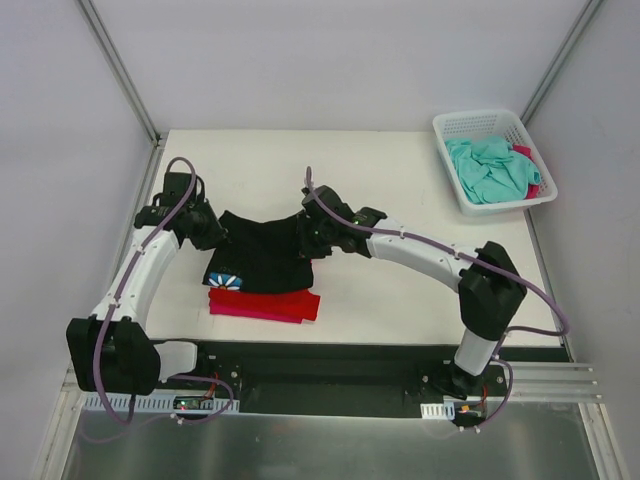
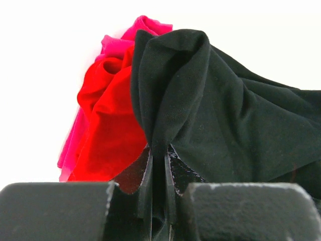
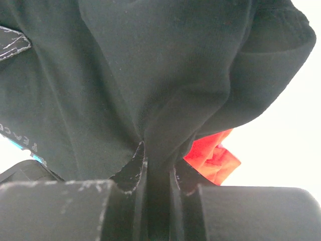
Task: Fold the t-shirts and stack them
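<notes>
Pinching the left edge of the black t-shirt (image 1: 262, 255), the left gripper (image 1: 208, 232) has its jaws nearly together with a fold of black cloth (image 2: 210, 115) squeezed between them, as the left wrist view shows (image 2: 159, 155). The shirt hangs between the two arms over the front left part of the table (image 1: 400, 180), its daisy print (image 1: 225, 281) on a blue square showing at the lower left corner. Under its near edge lie a folded red t-shirt (image 1: 270, 303) and a pink t-shirt (image 1: 235, 308) just beneath that one; both also show behind the black cloth in the left wrist view (image 2: 110, 125) (image 2: 145, 25). The right gripper (image 1: 308, 237) clamps the shirt's right edge, jaws narrow on bunched black fabric (image 3: 158, 168). In that close view white letters (image 3: 17, 138) run along a blue strip at the left; "REAC" can be made out, the rest is cut off. At the far right corner stands a white basket (image 1: 495, 125) holding a crumpled teal t-shirt (image 1: 490, 168).
</notes>
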Robot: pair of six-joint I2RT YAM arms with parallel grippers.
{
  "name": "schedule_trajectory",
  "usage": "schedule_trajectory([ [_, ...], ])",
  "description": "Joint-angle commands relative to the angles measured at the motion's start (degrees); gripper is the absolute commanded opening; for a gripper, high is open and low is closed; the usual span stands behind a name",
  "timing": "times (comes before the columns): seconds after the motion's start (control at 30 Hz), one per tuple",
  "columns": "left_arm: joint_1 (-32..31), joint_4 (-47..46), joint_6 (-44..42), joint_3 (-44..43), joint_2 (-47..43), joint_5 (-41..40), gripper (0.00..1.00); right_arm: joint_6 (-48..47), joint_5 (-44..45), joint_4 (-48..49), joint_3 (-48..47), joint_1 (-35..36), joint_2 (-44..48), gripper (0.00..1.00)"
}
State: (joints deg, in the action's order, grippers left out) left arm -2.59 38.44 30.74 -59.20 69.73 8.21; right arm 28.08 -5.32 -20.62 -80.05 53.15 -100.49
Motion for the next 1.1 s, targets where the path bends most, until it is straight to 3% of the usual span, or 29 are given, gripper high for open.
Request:
schedule_trajectory([
  [0.0, 1.8, -4.9, 0.8, -0.3, 2.8, -3.3, 0.0, 0.6, -0.6, 0.0, -2.0, 0.8, -0.8, 0.01],
  [1.07, 3.9, -10.3, 3.4, 4.1, 9.2, 0.5, 0.0, 1.0, -2.4, 1.2, -1.7, 1.3, -4.6, 0.01],
])
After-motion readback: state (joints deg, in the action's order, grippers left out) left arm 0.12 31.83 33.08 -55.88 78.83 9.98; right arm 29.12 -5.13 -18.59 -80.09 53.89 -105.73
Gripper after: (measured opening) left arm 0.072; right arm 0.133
